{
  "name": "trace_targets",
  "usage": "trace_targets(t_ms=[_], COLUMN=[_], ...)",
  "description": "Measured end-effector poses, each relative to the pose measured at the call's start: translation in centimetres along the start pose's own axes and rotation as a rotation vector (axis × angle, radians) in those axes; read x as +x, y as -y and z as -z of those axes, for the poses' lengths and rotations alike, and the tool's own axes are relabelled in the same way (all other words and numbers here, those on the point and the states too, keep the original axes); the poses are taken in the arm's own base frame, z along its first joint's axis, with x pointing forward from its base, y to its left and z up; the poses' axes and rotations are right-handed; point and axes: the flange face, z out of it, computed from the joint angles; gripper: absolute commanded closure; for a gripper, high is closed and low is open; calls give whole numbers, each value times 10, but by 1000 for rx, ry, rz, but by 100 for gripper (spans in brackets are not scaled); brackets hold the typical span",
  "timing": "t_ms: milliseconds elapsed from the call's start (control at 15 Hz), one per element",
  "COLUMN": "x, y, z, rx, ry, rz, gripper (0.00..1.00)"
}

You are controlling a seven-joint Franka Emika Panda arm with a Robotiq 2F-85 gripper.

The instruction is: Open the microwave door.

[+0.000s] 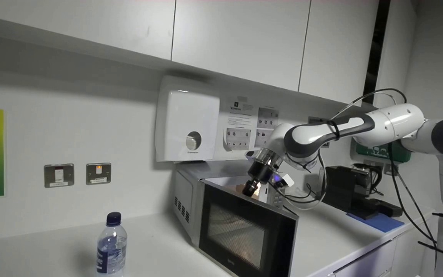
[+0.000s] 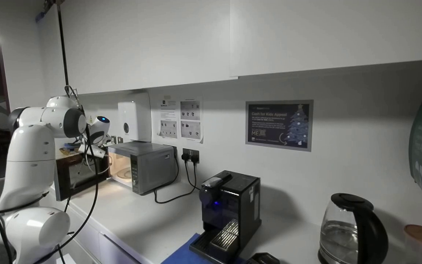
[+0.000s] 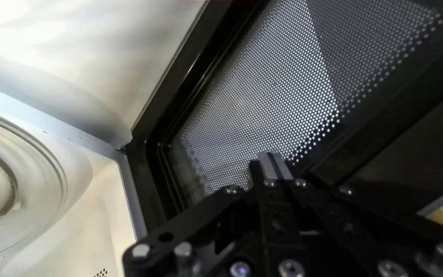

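Note:
The microwave door (image 1: 237, 234) is swung partly open from the silver microwave (image 1: 186, 200). Its dark glass front faces the camera in this exterior view. In an exterior view, the door (image 2: 82, 174) stands out to the left of the microwave body (image 2: 156, 168), and the lit cavity shows. In the wrist view, the inside of the door (image 3: 260, 96) with its perforated mesh fills the middle. My gripper (image 3: 273, 157) has its fingertips together with nothing between them, in front of the door's inner side. In an exterior view, the gripper (image 1: 249, 190) is at the door's top edge; contact cannot be told.
A glass turntable (image 3: 17, 184) lies in the cavity. A water bottle (image 1: 112, 246) stands on the counter near the microwave. A black coffee machine (image 2: 231, 212) on a blue mat and a kettle (image 2: 350, 231) stand further along. A white dispenser (image 1: 189, 123) hangs above the microwave.

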Motion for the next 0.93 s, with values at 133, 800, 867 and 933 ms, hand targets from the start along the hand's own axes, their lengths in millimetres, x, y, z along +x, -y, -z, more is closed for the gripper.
trace_targets(t_ms=[133, 800, 867, 933], x=[2, 5, 4, 3], y=[2, 10, 9, 8], z=[2, 5, 4, 4], rx=[16, 192, 184, 166], ry=[-12, -152, -144, -127], rz=[21, 138, 140, 138], gripper=[100, 100, 100, 100])
